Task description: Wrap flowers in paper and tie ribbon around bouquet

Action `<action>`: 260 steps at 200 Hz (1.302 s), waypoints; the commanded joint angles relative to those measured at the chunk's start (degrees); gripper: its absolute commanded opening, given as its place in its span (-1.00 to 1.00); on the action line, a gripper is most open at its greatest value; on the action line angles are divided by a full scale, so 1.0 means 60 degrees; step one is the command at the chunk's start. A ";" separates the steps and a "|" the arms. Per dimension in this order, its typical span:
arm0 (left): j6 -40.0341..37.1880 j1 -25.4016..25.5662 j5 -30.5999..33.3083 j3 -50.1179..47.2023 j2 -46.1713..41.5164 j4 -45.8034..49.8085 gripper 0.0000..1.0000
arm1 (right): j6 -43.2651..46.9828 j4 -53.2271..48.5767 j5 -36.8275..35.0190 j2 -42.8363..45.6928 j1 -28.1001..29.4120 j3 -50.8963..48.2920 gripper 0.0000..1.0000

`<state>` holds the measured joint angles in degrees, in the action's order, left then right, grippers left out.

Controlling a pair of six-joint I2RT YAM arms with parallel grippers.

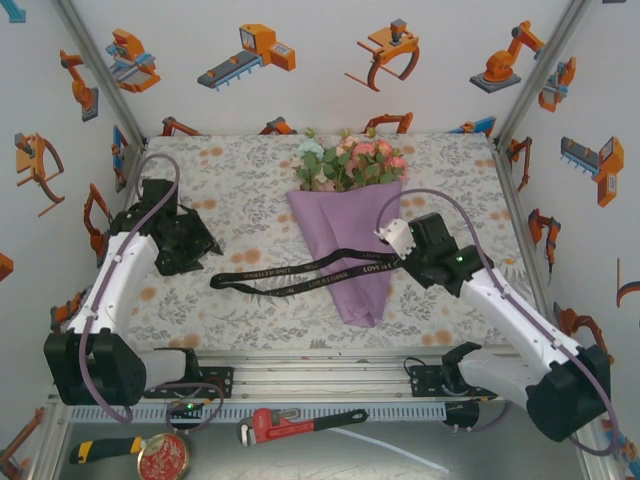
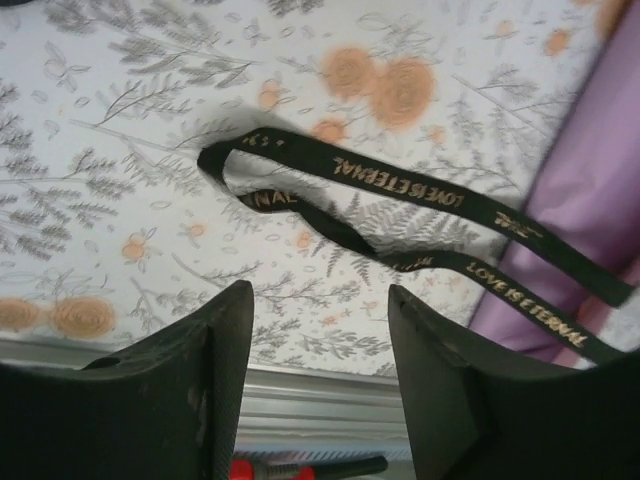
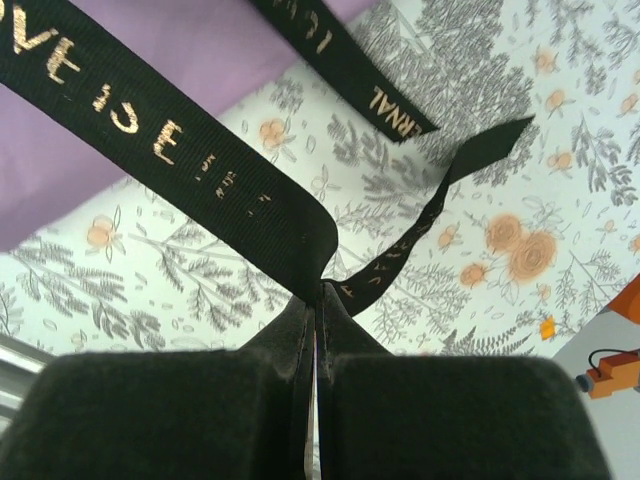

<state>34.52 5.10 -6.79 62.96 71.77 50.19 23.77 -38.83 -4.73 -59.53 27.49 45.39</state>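
Clamping down with the right gripper (image 3: 317, 325) on the long, narrow black fabric ribbon with gold lettering (image 3: 200, 170): jaws fully closed, pinching the band right at the tips. Holding that end at the 3 o'clock side of the bouquet (image 1: 345, 250), a bunch of pink, cream and pale blue artificial flowers (image 1: 352, 160) in a cone of lilac-purple paper (image 1: 350, 290). Lying flat on the floral-printed table cover (image 1: 250, 180), blooms toward 12 o'clock, cone tip toward 6. Running two strands of ribbon across the top of the cone and out toward 9 o'clock, ending in a loose folded loop on the cloth. Hovering near that loop with the left gripper (image 2: 318, 330), jaws parted, gripping nothing, with the loop lying clear beyond the fingertips.

Now the worries. Gripping with only the very fingertips, so probably losing the band under any sharp tug toward 3 o'clock. Pulling without anything pinning the light cone, and likely dragging it sideways or loosening the wrap and spilling stems. Over at 9 o'clock, risking a messy pickup: catching both layers of the doubled loop, or pinching the table cover along with the flat band. Twisting the ribbon too, judging by the fold already in it.
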 commanded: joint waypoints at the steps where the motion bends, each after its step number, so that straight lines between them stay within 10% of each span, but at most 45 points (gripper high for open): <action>1: -0.1547 0.0688 -0.1123 0.1439 0.0514 -0.0927 0.12 | 0.0472 -0.0543 0.0473 0.0334 -0.0022 -0.0364 -1.00; 56: -0.4798 0.4857 -0.3982 0.1821 0.2550 -0.4311 0.10 | 0.0492 -0.0709 0.0562 0.0039 -0.0025 -0.0271 -1.00; 176: -0.6350 0.6444 -0.3420 0.2119 0.5771 -0.6675 0.27 | 0.0462 -0.0446 0.0803 -0.0772 -0.0025 0.0152 -1.00; 231: -0.5540 0.6273 -0.2755 0.2087 0.5291 -0.6266 -0.76 | 0.0462 -0.0325 0.0506 -0.0865 -0.0025 0.0177 -1.00; 260: -0.4344 0.5207 -0.1855 0.1603 0.3779 -0.5516 -0.99 | 0.0451 -0.0225 -0.0150 -0.0933 -0.0062 0.0032 -1.00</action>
<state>2.04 41.91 -23.14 73.60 104.33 13.61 25.82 -41.01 -1.85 -64.71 27.49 44.77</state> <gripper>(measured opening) 0.039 0.003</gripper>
